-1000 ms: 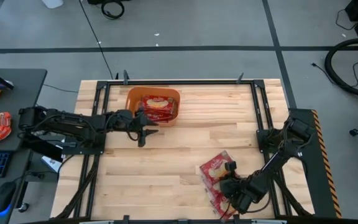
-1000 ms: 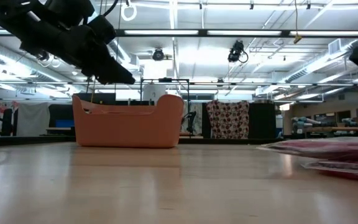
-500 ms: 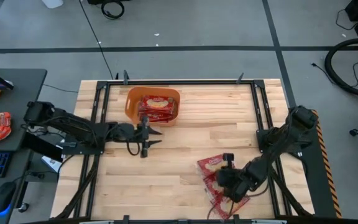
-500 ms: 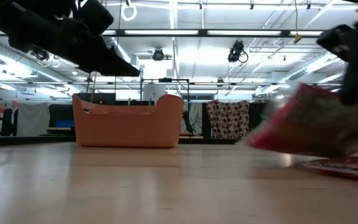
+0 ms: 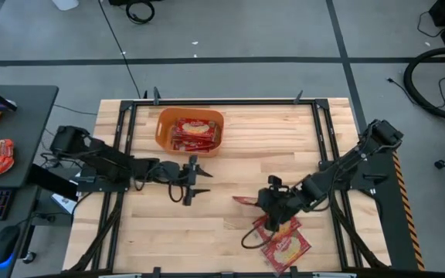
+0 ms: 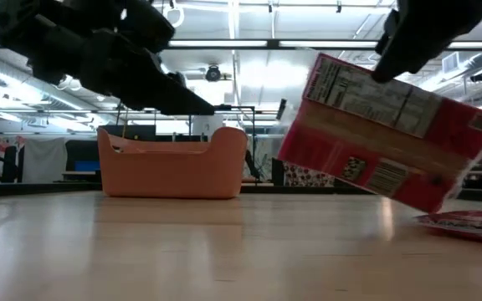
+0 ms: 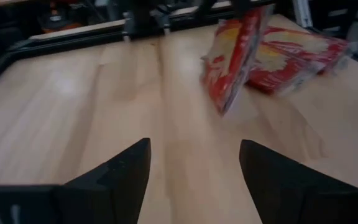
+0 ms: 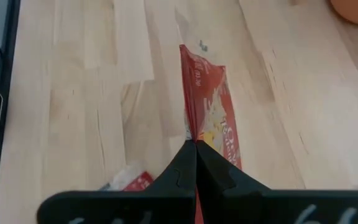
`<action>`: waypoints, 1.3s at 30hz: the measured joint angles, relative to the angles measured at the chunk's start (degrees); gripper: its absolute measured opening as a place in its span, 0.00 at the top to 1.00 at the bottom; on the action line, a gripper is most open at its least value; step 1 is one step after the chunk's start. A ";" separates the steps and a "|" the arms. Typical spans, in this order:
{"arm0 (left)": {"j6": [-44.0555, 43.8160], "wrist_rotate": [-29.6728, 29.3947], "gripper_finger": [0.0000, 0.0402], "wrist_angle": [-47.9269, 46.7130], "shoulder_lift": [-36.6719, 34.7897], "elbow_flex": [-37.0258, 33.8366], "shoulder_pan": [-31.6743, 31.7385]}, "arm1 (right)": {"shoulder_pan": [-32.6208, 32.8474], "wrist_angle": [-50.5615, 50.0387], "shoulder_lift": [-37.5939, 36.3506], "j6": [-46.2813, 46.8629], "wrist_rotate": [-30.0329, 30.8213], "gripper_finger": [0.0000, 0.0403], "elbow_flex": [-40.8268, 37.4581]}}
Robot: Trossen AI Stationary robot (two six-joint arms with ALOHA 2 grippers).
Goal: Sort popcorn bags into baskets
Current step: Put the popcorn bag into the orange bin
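Two end effectors in view; right end effector point(image 5: 263, 199) is clamped tight on the edge of one popcorn bag point(image 6: 389, 132), fingers point(image 8: 197, 163) pinched together on the bag's thin edge in the right wrist view; that held popcorn bag point(image 5: 247, 201) hangs tilted, clear of the bench point(image 5: 230, 166), near the bench's middle-right; more popcorn bags point(image 5: 284, 241) lie flat on the bench just beside and below the right end effector, toward the near edge; left end effector point(image 5: 196, 181) hovers over the bench's left-middle, fingers point(image 7: 118, 174) spread apart with nothing between them; orange basket point(image 5: 163, 133) sits at the far left part of the bench, well apart from the held bag, with several popcorn bags point(image 5: 195, 131) stacked inside it; in the low view the basket point(image 6: 172, 163) stands upright behind the left arm.
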 joint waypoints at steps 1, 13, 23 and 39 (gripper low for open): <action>0.02 0.47 0.38 -0.12 1.22 0.97 0.00 | -0.78 0.51 -0.02 -0.64 -0.68 0.99 0.00; 0.42 4.32 0.41 -1.53 13.64 13.51 0.04 | -7.18 3.46 -0.03 -5.40 -5.64 1.00 0.00; 0.57 5.88 0.44 -2.86 19.68 18.58 0.07 | -8.97 6.90 -0.03 -7.86 -6.23 0.99 0.02; 4.18 4.46 0.93 -10.65 17.30 20.48 0.83 | -8.96 7.24 -1.29 -10.08 -6.70 0.88 0.04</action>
